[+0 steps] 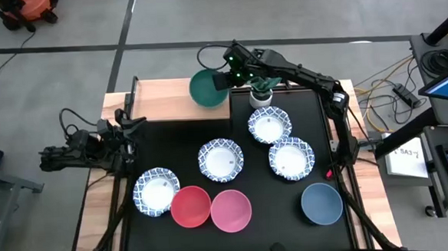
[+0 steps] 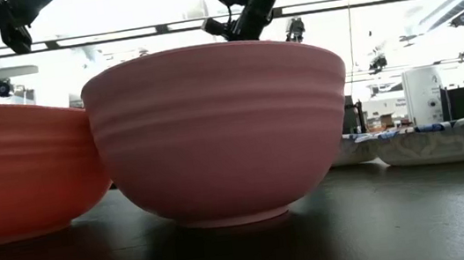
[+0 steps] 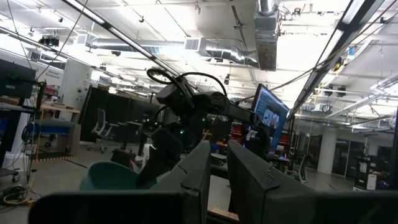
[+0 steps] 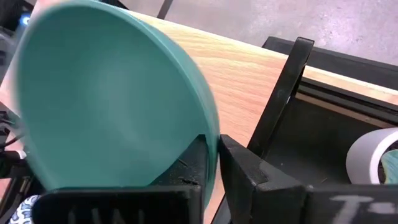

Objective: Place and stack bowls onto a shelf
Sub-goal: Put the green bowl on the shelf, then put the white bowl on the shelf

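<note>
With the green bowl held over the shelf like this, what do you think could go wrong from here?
The right end effector pinches only the rim of the green bowl, which hangs tilted, so it may slip or land crooked. The bowl sits near the right end of the shelf, so it could catch the edge. The small plant pot stands close under that arm and might get knocked.

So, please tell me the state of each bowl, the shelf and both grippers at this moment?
Green bowl: held by its rim, tilted, over the shelf.
Shelf: no bowl resting on it yet.
Other seven bowls: upright on the table.
Right gripper: shut on the green bowl.
Left gripper: nearly shut, empty, at the table's left edge.
</note>
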